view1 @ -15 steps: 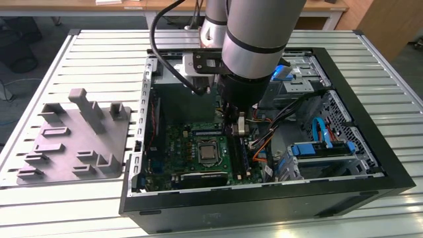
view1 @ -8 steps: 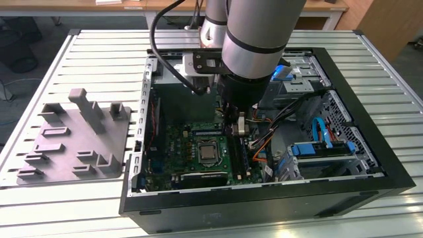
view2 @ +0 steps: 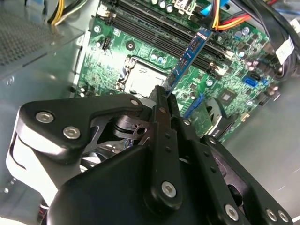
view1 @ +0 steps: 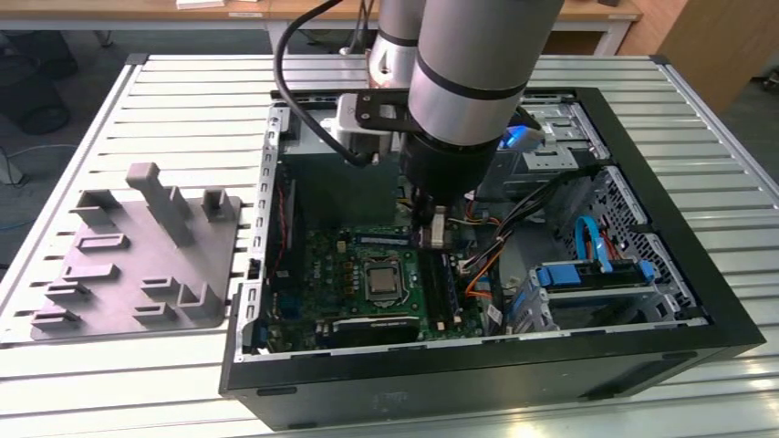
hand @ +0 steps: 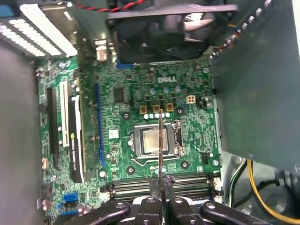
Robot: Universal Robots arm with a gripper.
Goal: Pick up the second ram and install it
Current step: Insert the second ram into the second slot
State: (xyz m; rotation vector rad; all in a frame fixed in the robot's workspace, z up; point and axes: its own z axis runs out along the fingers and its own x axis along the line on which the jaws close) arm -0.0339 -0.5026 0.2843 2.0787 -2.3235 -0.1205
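My gripper [view1: 435, 239] hangs inside the open computer case, over the green motherboard [view1: 353, 265]. Its fingers are shut on the second ram [view2: 185, 58], a slim blue-and-dark stick that pokes out from the fingertips. In the first wrist view the ram [hand: 161, 140] shows edge-on as a thin strip, held by the gripper [hand: 161, 183] above the processor socket [hand: 152, 140]. The long dark memory slots [hand: 136, 185] run just beside the fingertips. In the second wrist view the gripper [view2: 164, 96] holds the stick tilted above the board, near the slots [view2: 154, 35].
The black case wall [view1: 487, 365] rings the board. A fan [hand: 164, 23] sits at one end of the board, and orange and yellow cables [view2: 220, 18] lie beside the slots. Blue drive bays [view1: 585, 274] fill the exterior view's right. A grey moulded tray [view1: 140, 255] lies on the slatted table.
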